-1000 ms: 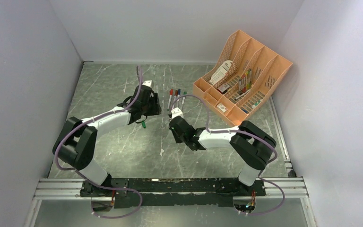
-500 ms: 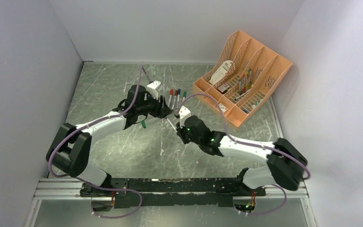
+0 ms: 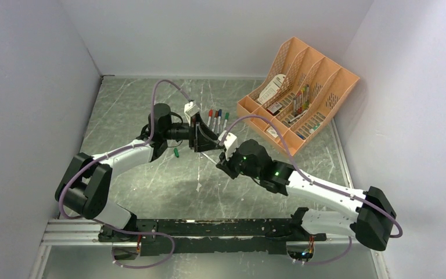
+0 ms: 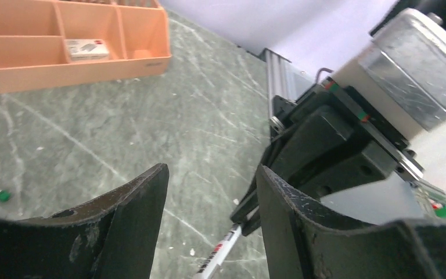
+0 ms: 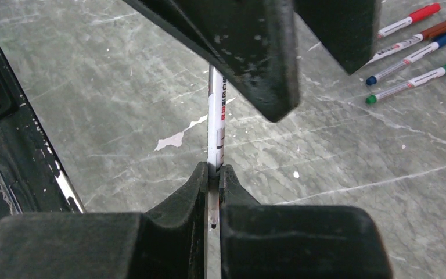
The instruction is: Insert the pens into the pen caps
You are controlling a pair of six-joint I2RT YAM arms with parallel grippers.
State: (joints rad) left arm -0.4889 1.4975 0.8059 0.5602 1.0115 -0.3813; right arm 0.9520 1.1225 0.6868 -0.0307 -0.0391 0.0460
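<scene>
My right gripper [image 5: 213, 174] is shut on a whitish pen [image 5: 216, 116] with red and black print. Its dark tip shows between the jaws. In the top view, my right gripper [image 3: 219, 146] meets my left gripper [image 3: 205, 139] at the table's middle. My left gripper [image 4: 212, 174] is open and empty. The held pen [image 4: 220, 258] points up between its spread fingers [image 4: 142, 215]. The pen's far end is hidden behind a left finger [image 5: 255, 52]. Several capped pens lie side by side: red [image 5: 409, 17], brown [image 5: 418, 38], blue [image 5: 424, 49] and green [image 5: 424, 75]. A loose green cap [image 3: 175, 153] lies left of the grippers.
An orange organiser [image 3: 302, 99] with bunched pens and cards stands at the back right, and its front trays show in the left wrist view [image 4: 64, 46]. The row of pens [image 3: 218, 119] lies just behind the grippers. The black base rail [image 3: 209, 229] runs along the near edge.
My right arm has risen with the pen. My left gripper has swung right and turned to face it, so the pen now sits between its open fingers.
</scene>
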